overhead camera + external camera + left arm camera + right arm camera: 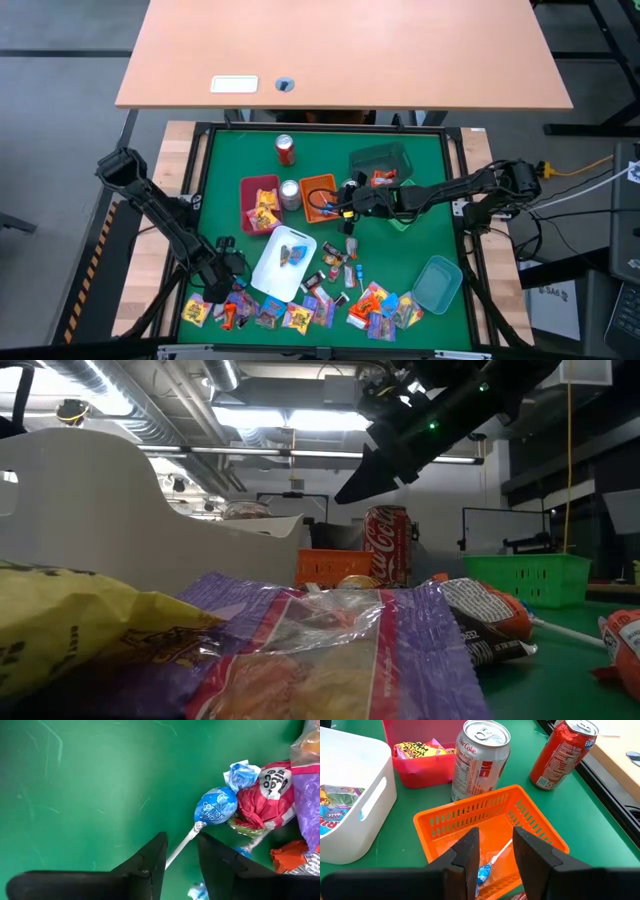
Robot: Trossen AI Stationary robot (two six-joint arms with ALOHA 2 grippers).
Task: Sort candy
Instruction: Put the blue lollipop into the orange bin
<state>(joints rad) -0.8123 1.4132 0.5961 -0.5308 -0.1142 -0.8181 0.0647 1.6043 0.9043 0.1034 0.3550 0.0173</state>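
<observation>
One blue lollipop (485,871) in orange tray (530,827); right fingers (492,851) parted, empty; left fingers (180,855) straddle lollipop stick (182,845).

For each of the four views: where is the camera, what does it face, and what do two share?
High: overhead, facing down; both arms over the green mat.
Low: table height, behind purple-wrapped candy; one arm overhead.
Left wrist: left gripper straddling the blue lollipop.
Right wrist: right gripper above the orange plastic basket, shared with high.
</observation>
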